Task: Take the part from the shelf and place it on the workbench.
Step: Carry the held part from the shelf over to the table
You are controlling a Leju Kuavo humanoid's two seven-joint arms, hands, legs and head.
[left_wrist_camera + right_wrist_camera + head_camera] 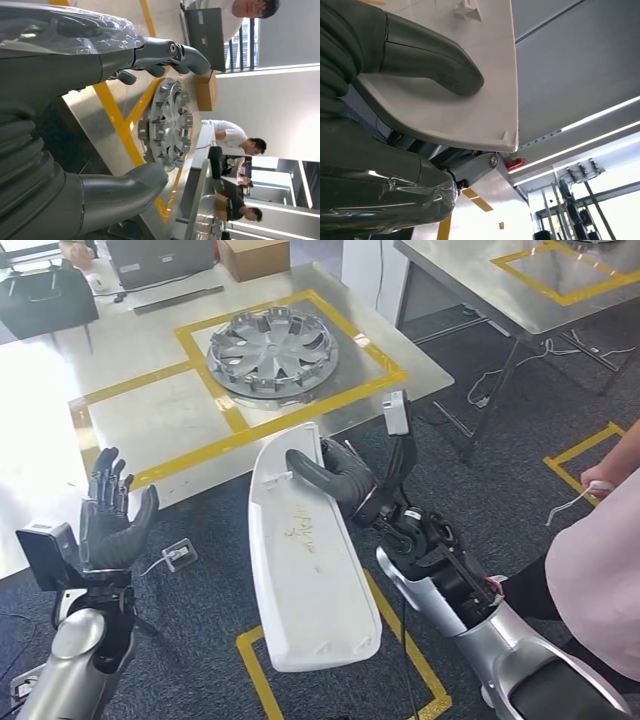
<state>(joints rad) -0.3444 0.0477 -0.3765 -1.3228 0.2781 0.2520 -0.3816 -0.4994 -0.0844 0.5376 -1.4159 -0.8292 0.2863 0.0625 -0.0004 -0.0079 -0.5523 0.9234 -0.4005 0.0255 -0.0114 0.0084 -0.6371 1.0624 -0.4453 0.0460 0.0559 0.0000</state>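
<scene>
My right hand (pixel 343 478) grips a long white plastic part (pixel 306 555) by its upper edge, thumb across its inner face. The part hangs over the carpet in front of the workbench (pixel 143 420). Up close, the thumb (pixel 433 55) presses on the white part (pixel 471 110) and the fingers run beneath it. My left hand (pixel 109 515) is raised at the left with fingers spread and nothing in it; its fingers (pixel 166 52) are apart in the left wrist view. A grey wheel cover (pixel 273 350) lies on the workbench inside a yellow-taped square.
A person in a pink top (pixel 596 575) stands at the right, holding a white cable. A second metal table (pixel 521 280) is at the back right. Yellow tape marks (pixel 400 640) the carpet below the part. A cardboard box (pixel 253 257) sits at the workbench's far edge.
</scene>
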